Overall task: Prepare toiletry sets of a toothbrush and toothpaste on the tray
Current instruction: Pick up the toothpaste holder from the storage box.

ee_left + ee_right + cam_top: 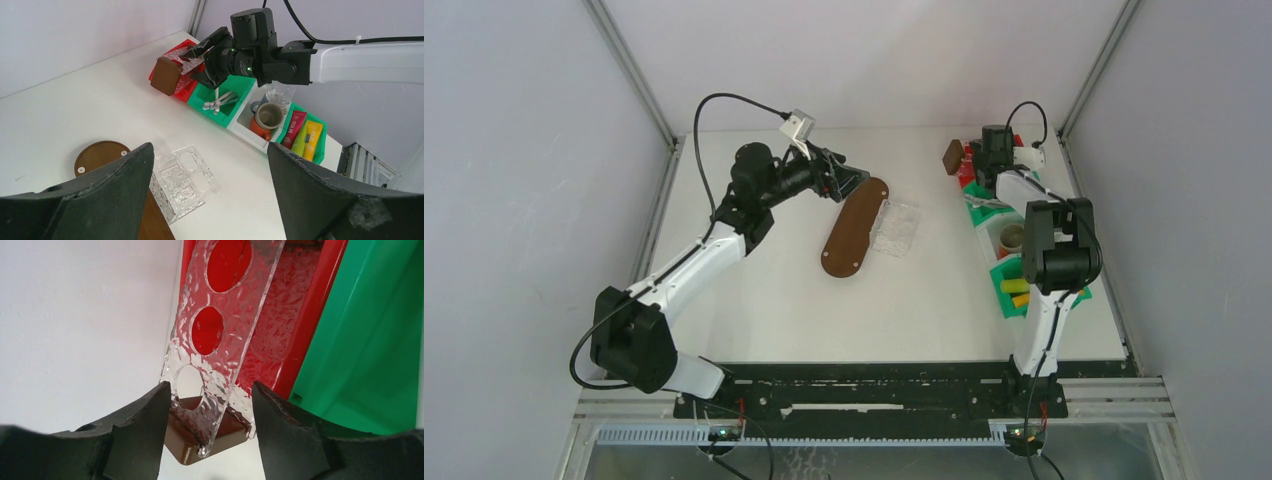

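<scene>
The toothpaste [295,129] lies in the green bin [1001,270] at the worktop's near right, the left hand [210,149] wide and empty, the right hand [210,390] straddling a clear holed holder [220,315], grip unclear.

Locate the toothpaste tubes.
Top view: right side of the table, in the green bin nearest the right arm's base. Left wrist view shows the tubes side by side there, beside the white bin holding a mug.
</scene>
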### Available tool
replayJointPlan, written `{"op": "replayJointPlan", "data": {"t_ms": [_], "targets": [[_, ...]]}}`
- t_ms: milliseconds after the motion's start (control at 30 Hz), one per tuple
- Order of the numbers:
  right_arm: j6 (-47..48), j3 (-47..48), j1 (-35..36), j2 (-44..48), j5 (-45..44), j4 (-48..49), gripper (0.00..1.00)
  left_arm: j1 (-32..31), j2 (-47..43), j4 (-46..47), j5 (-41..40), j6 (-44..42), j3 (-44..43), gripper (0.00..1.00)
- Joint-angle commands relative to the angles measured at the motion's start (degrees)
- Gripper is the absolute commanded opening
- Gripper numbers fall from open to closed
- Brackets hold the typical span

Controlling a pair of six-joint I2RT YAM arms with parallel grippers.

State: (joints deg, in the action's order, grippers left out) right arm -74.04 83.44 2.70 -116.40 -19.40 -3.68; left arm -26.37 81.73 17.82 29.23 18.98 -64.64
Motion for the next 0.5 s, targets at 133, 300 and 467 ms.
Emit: {"op": "replayJointPlan", "data": {"t_ms": [133,300,467], "targets": [[-2.7,2.5,-0.9,-2.0,0.7,3.8,0.67,-0.3,0.0,1.5,1.4,-0.8,-5.3,0.88],[-2.6,2.5,-1.1,-3.2,1.7,6.5,0.65,-0.3,0.0,1.3,1.4,-0.9,-5.3,0.88],[-2.4,2.5,-1.2,-3.9,1.8,7.8,0.62,-0.3,-0.1,1.4,1.5,-1.0,-5.3,0.88]]}}
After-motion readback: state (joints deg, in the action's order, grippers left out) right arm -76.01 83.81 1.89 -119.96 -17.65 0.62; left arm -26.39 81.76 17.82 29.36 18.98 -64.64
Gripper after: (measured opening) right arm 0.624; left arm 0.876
